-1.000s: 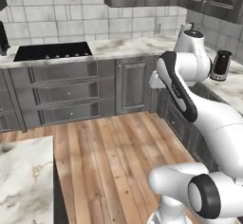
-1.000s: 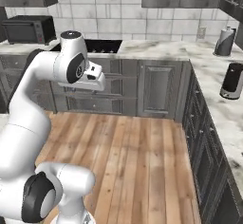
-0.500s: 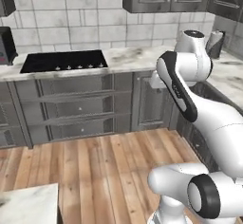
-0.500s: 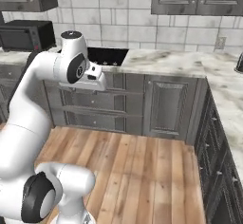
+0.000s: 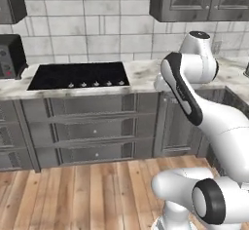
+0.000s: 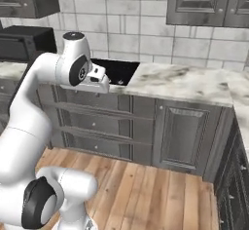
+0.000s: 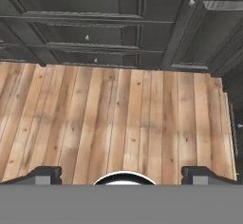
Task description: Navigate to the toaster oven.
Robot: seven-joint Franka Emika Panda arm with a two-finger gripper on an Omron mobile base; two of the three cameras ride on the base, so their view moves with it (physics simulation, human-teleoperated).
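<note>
The toaster oven (image 5: 9, 56) is a dark box on the counter at the far left edge of the left base view, cut off by the frame, with a knob panel bearing a red mark. In the right base view the toaster oven (image 6: 24, 44) stands on the counter at the left, partly behind my arm. My gripper (image 7: 122, 174) points down at the wood floor. Its two fingertips (image 7: 45, 173) stand far apart with nothing between them, so it is open. The hand (image 6: 99, 75) hangs in front of the drawers.
A flat black cooktop (image 5: 78, 75) lies in the marble counter (image 6: 180, 80) straight ahead, over grey drawers (image 5: 92, 126). Grey wall cabinets (image 6: 209, 2) hang above. A second counter run (image 5: 233, 80) closes off the right side. Wood floor (image 7: 118, 118) lies before the cabinets.
The whole scene has slid to the right as the base moved: the cooktop now sits near the middle and the toaster oven has come further into view at the left. The arm keeps its pose.
</note>
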